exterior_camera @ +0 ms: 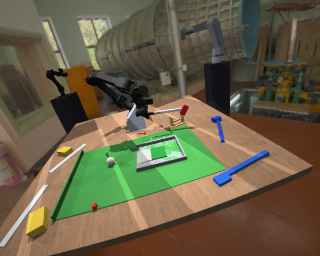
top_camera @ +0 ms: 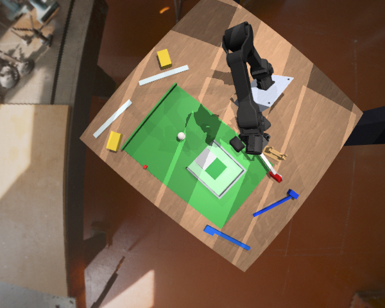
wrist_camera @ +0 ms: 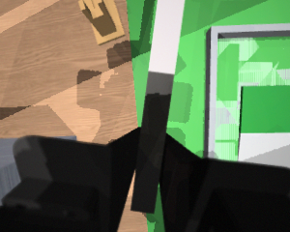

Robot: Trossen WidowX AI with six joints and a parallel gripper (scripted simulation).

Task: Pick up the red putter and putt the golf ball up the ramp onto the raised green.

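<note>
My gripper (top_camera: 258,153) (exterior_camera: 148,113) (wrist_camera: 149,133) is shut on the dark grip end of the red putter (top_camera: 271,169) (exterior_camera: 168,110) (wrist_camera: 165,43). The putter has a white shaft and a red head (top_camera: 276,177) (exterior_camera: 184,109) and is lifted above its small wooden stand (top_camera: 274,154) (exterior_camera: 176,120) (wrist_camera: 101,21). The white golf ball (top_camera: 181,135) (exterior_camera: 110,160) rests on the green mat (top_camera: 156,132) (exterior_camera: 99,178). The raised green (top_camera: 215,168) (exterior_camera: 158,152) (wrist_camera: 268,113) is a green square inside a grey frame, with a grey ramp (top_camera: 204,159) (exterior_camera: 142,157) on the ball's side.
Two blue putters (top_camera: 274,203) (exterior_camera: 220,127) (top_camera: 226,235) (exterior_camera: 240,166) lie beyond the mat. Two yellow blocks (top_camera: 164,58) (top_camera: 113,140) and two white strips (top_camera: 163,74) (top_camera: 112,118) lie along the left side. A small red cube (top_camera: 145,166) (exterior_camera: 94,205) sits at the mat's edge. A green wall (exterior_camera: 68,180) bounds the mat.
</note>
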